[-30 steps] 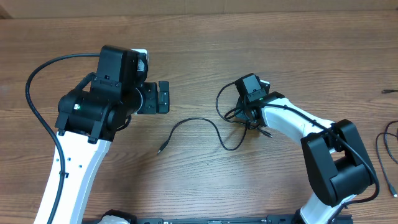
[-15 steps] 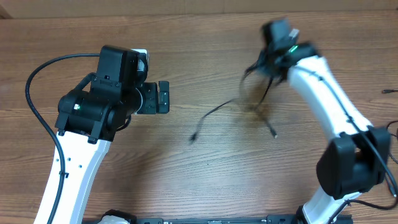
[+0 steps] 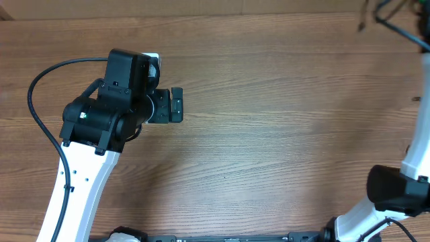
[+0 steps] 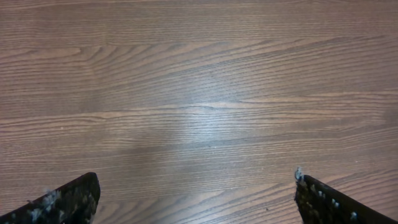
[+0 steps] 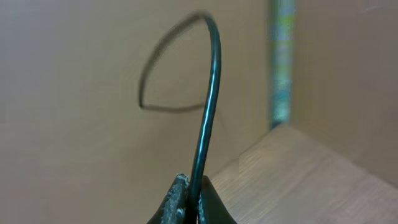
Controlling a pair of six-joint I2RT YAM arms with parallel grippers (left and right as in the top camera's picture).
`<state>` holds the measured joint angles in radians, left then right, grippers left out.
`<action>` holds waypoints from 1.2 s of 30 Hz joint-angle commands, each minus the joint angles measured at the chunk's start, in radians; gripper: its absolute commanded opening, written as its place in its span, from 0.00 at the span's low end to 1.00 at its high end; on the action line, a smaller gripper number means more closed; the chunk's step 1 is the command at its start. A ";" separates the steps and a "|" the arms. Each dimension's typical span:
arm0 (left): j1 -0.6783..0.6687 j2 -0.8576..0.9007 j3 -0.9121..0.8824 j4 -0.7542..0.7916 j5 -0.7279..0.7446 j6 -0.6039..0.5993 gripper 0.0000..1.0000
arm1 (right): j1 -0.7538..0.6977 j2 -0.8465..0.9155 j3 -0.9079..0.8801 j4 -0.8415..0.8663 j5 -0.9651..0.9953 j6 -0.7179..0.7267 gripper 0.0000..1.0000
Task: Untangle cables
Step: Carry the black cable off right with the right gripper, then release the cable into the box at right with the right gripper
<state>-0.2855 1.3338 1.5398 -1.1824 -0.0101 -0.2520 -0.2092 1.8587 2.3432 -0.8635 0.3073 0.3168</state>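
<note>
Left arm [image 3: 94, 128]: parked over the left half of the table [image 3: 282, 148], well apart from the work. The left claw [image 4: 196, 180] is spread wide, with only bare wood showing between its fingers. It touches nothing.

Centre of table: no cord visible on the surface in the overhead view.

Right side: the right claw [image 5: 189, 202] is pressed together on a single thin strand [image 5: 211, 93], which rises from the pinch and bends over in a loop. The cables [image 3: 384, 15] sit at the far top right corner of the overhead view, off the table and blurred. Whether a knot remains there cannot be told.

Hazards, as judged:
- The hold is on one thin strand only. A swing or jerk could pull it through the fingers and drop the whole lot.
- The load hangs near the table's far right corner, so a drop could land off the edge, beyond reach.
- Hanging weight may draw any remaining knot tighter.
- With the left claw so distant, nothing steadies the loose ends, and they may whip round and catch the right arm's own wiring.
</note>
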 commanded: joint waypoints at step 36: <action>0.004 0.007 0.020 0.002 0.010 0.020 1.00 | -0.363 0.255 -0.008 0.101 0.001 -0.007 0.12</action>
<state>-0.2855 1.3338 1.5398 -1.1824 -0.0101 -0.2520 -0.5529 2.1071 2.3425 -0.7586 0.3027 0.3149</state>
